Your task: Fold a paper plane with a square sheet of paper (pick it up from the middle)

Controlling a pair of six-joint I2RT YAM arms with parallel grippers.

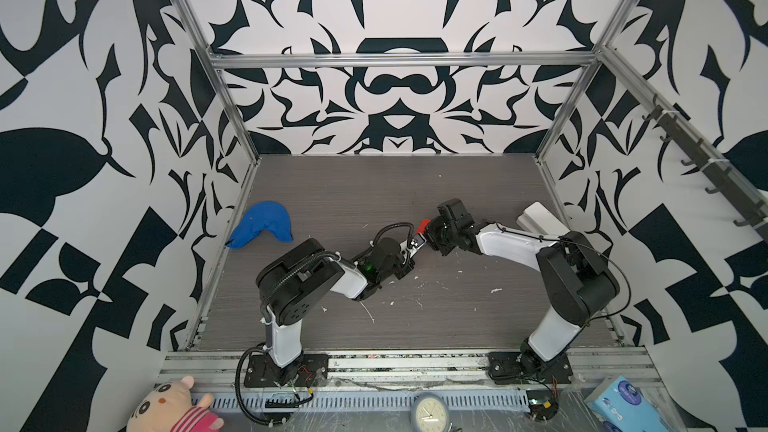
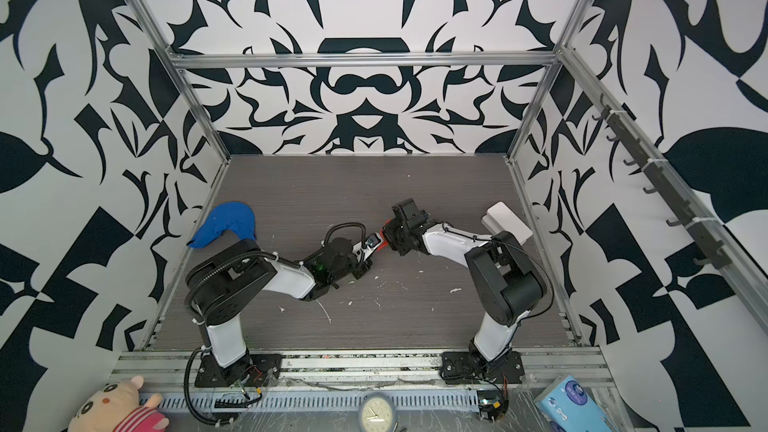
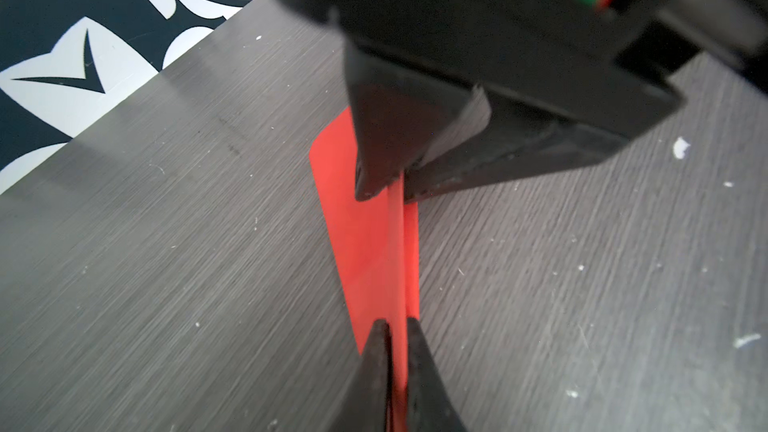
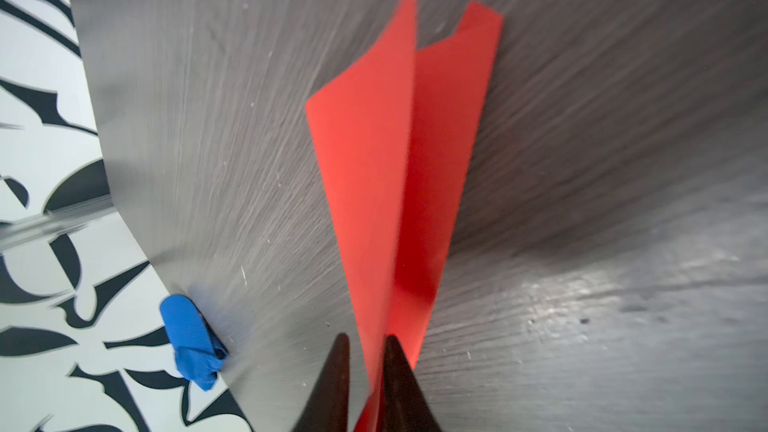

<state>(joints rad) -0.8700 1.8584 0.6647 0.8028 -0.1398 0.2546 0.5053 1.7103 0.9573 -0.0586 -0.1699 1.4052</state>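
as the left gripper [image 3: 397,322] pinches the paper plane [image 3: 365,251], we advise the right gripper [image 4: 367,338], jaws slightly parted, to withdraw straight.

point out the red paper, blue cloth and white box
red paper [image 4: 365,180], right wrist view, on its broad folded flap
blue cloth [image 1: 262,223], in a top view, middle of the lump
white box [image 1: 542,216], in a top view, on its top face

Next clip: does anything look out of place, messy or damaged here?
White flecks litter the table near the arms, like scraps or scuffs. The paper plane has uneven rear edges, with one corner seemingly curled. A blue cloth lump lies crumpled at the table's left edge. Nothing looks spilled.
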